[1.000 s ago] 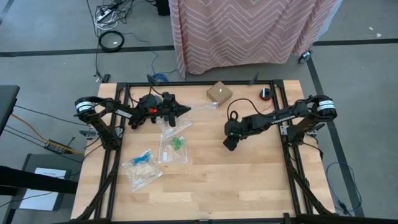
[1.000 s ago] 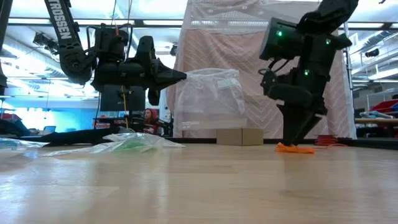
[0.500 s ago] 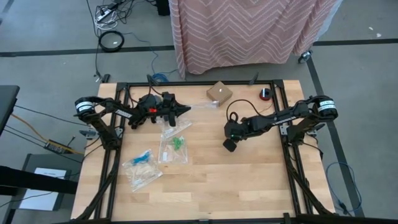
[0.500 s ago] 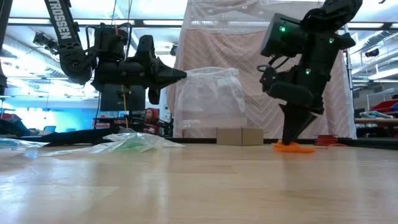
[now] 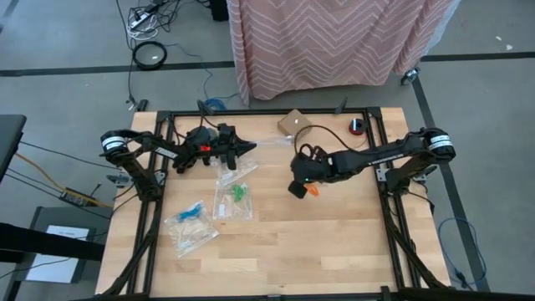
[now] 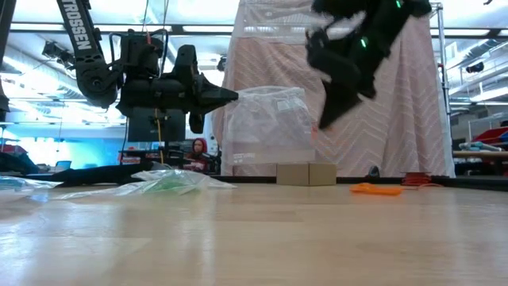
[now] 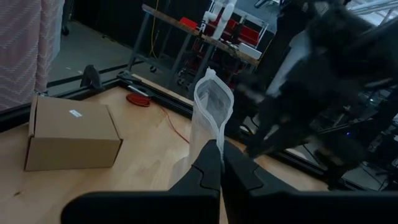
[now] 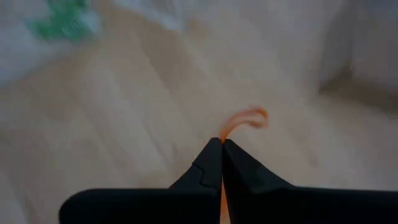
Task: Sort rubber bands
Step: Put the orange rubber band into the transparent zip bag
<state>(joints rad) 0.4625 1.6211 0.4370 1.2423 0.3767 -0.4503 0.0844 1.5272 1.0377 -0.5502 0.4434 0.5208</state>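
Observation:
My left gripper [image 5: 248,148] is at the far left of the table, pointing level and shut on a clear zip bag [image 6: 266,127] that hangs in the air. My right gripper [image 5: 295,189] is raised over the table's middle and shut on one orange rubber band [image 8: 246,120]. It is blurred in the low view [image 6: 324,121]. More orange rubber bands [image 6: 377,189] lie in a small heap [image 5: 313,189] on the wood just right of it. Green bands [image 5: 239,193] and blue bands [image 5: 192,211] lie in clear bags flat on the table. My left gripper pinches the zip bag's side edge [image 7: 214,138] between its two fingers, level and from the table's left. The bag stands upright beyond the fingertips, clear of the table. My right gripper pinches a strand of the orange band [image 8: 225,135] between its fingertips, slanting down. The rest of the loop curls out past the tips, lifted clear.
A small cardboard box [image 5: 294,124] and a red and black roll [image 5: 357,126] stand at the far edge. Another clear bag [image 5: 238,173] lies below my left gripper. The near half of the wooden table [image 5: 334,251] is bare wood but for clear bags at its left. A black frame rail [image 5: 386,201] borders each side.
My right gripper stood point-down on the orange heap. It has since risen and swung toward the table's left, toward the held bag, tipping as it went and carrying one orange band. The rest of the heap stays on the table.

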